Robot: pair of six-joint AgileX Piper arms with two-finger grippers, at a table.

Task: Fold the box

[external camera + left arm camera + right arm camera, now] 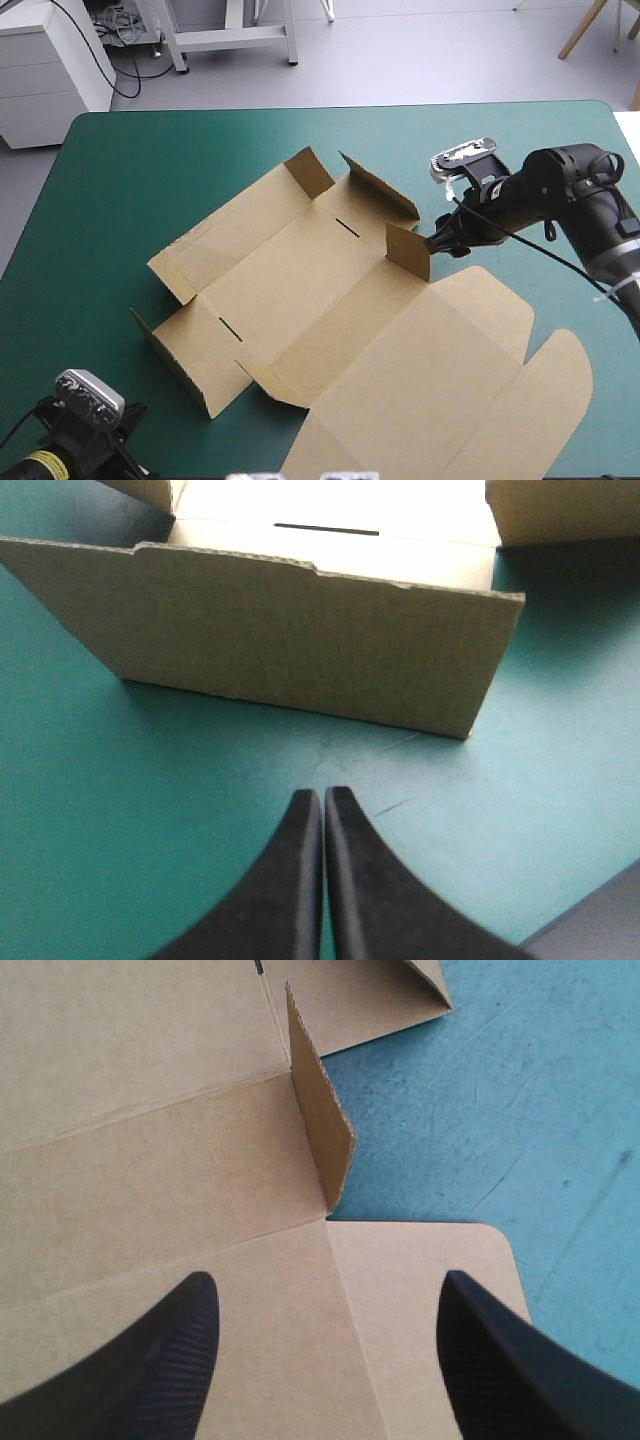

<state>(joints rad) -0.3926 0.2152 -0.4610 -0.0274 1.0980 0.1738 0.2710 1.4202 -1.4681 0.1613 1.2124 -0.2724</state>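
The brown box (300,290) lies as a cut sheet in the middle of the table, its big lid (470,390) flat toward the near right. Several small flaps stand raised. My right gripper (436,243) hovers open just beside one raised flap (408,252). In the right wrist view that flap (322,1130) stands ahead of the right gripper (325,1285), with flat board under the fingers. My left gripper (322,796) is shut over bare cover at the near left corner. A raised side wall (290,640) stands a short way ahead of it.
Bare teal-green cover (150,170) runs along the far side and to the left of the box. The lid's rounded tabs (560,400) reach close to the table's near right edge. The right arm (580,200) crosses in over the right edge.
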